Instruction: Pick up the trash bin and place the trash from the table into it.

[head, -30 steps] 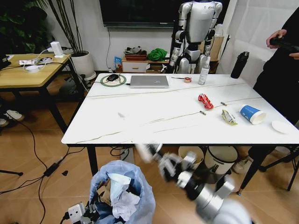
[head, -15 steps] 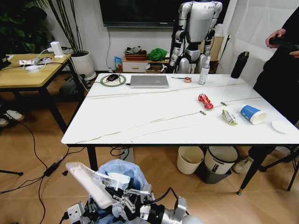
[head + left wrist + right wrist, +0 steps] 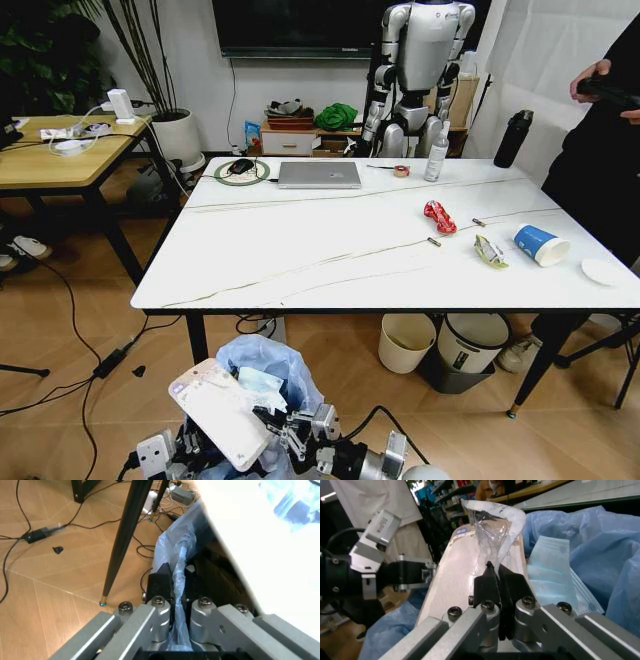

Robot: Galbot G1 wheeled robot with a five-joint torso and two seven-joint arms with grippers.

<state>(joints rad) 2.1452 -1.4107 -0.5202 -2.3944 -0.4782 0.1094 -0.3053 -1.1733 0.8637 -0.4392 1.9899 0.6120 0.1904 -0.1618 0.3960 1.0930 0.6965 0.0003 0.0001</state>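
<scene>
Right hand (image 3: 496,578): clenched on the flat white plastic pouch (image 3: 222,410), low in front of the robot, just over the mouth of the trash bin (image 3: 262,362).
Left hand (image 3: 176,592): clenched on a fold of the bin's blue bag at the rim, at the bin's left side, holding the bin off the wooden floor (image 3: 80,400).
Pouch: tilted, its upper end toward the robot's left, lying across the bag's opening; a pale blue mask-like piece (image 3: 547,570) sits just beside it inside the bag.
Trash bin: in front of the worktop (image 3: 300,250), near its left leg, below its near edge.
Remaining trash on the worktop: red wrapper (image 3: 439,216), yellowish wrapper (image 3: 489,250) and blue-and-white paper cup (image 3: 540,244), all toward the right end.
Far edge of worktop: silver laptop (image 3: 320,175).
</scene>
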